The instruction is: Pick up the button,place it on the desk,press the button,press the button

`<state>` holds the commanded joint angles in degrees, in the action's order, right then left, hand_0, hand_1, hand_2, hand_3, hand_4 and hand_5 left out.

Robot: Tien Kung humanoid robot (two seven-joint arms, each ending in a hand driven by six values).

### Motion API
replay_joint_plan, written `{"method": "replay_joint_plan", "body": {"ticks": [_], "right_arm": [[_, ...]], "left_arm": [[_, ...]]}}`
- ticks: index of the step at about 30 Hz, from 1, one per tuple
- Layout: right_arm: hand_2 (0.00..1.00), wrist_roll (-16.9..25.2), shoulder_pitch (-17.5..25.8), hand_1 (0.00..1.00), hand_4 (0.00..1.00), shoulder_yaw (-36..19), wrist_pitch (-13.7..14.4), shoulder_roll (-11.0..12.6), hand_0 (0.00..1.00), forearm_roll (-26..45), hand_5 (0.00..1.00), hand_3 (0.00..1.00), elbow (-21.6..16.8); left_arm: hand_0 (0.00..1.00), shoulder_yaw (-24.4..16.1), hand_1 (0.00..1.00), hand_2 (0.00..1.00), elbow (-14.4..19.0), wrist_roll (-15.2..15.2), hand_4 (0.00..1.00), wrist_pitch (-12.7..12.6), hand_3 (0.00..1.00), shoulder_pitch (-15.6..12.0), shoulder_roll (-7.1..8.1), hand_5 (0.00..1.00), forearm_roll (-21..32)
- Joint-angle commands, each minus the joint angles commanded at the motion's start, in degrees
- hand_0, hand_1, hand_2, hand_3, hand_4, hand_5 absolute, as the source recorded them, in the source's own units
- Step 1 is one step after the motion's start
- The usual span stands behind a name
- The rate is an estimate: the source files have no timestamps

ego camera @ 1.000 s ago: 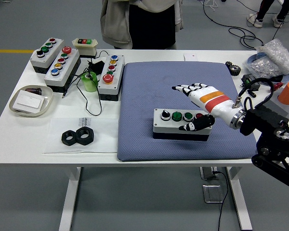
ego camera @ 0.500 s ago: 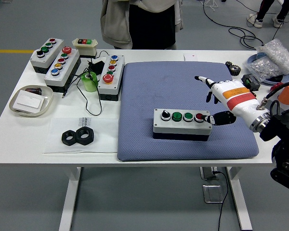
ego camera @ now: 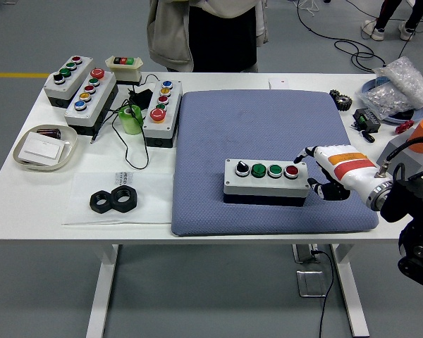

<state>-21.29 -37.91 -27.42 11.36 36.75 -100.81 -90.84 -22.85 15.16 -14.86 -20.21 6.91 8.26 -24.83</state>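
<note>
Head view shows us the button box (ego camera: 266, 180) lying flat on the blue mat (ego camera: 268, 134) in the lower middle of the frame, its four controls in a row facing up: a black selector knob, two green buttons and a red button (ego camera: 291, 170) at the right end. The mat covers the centre and right of the white surface (ego camera: 28, 190).

Our right hand (ego camera: 323, 171) comes in from the lower right and sits just beside the box's right end, near the red button. We read it as holding nothing; the white fingers (ego camera: 311, 151) point left toward the box and the dark thumb hangs lower, near the box's right side. Whether any fingertip touches the box we cannot tell from this angle. Our left hand is out of the frame.

We judge that picking up and placing are done, since the box rests freely on the mat, and that a pressing step is in hand. The next move calls for bringing one fingertip over a button cap, most likely the red one nearest us, and pushing straight down without sliding the box across the mat.

Three other button boxes (ego camera: 92, 95) stand in the upper left, and a person (ego camera: 204, 32) stands at the top edge, hands not visible.
</note>
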Motion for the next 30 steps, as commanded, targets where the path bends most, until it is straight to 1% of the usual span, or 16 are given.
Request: {"method": "replay_joint_plan", "body": {"ticks": [13, 23, 26, 30], "right_arm": [[0.036, -0.20, -0.02, 0.002, 0.471, 1.32, -0.31, 0.07, 0.012, -0.08, 0.002, 0.696, -0.67], [0.036, -0.97, -0.51, 0.002, 0.471, 3.50, -1.33, -0.69, 0.011, 0.24, 0.002, 0.697, 0.90], [0.036, -1.04, -0.55, 0.002, 0.470, 3.51, -1.41, -0.73, 0.012, 0.24, 0.002, 0.697, 0.88], [0.036, -1.02, 0.16, 0.002, 0.471, 1.15, -0.11, -0.67, 0.013, -0.19, 0.002, 0.698, -0.23]], "left_arm": [[0.736, 0.01, 0.774, 0.846, -0.05, 0.06, 0.524, 0.00, 0.761, 0.04, 0.01, 0.998, 0.07], [0.736, 0.01, 0.773, 0.845, -0.07, 0.08, 0.524, -0.05, 0.761, 0.04, -0.05, 0.998, 0.08], [0.736, -0.09, 0.773, 0.847, -0.07, 0.01, 0.525, -0.06, 0.761, 0.00, -0.07, 0.998, -0.06], [0.736, -0.33, 0.773, 0.847, -0.07, -0.09, 0.524, -0.03, 0.761, -0.14, -0.10, 0.998, -0.37]]}}
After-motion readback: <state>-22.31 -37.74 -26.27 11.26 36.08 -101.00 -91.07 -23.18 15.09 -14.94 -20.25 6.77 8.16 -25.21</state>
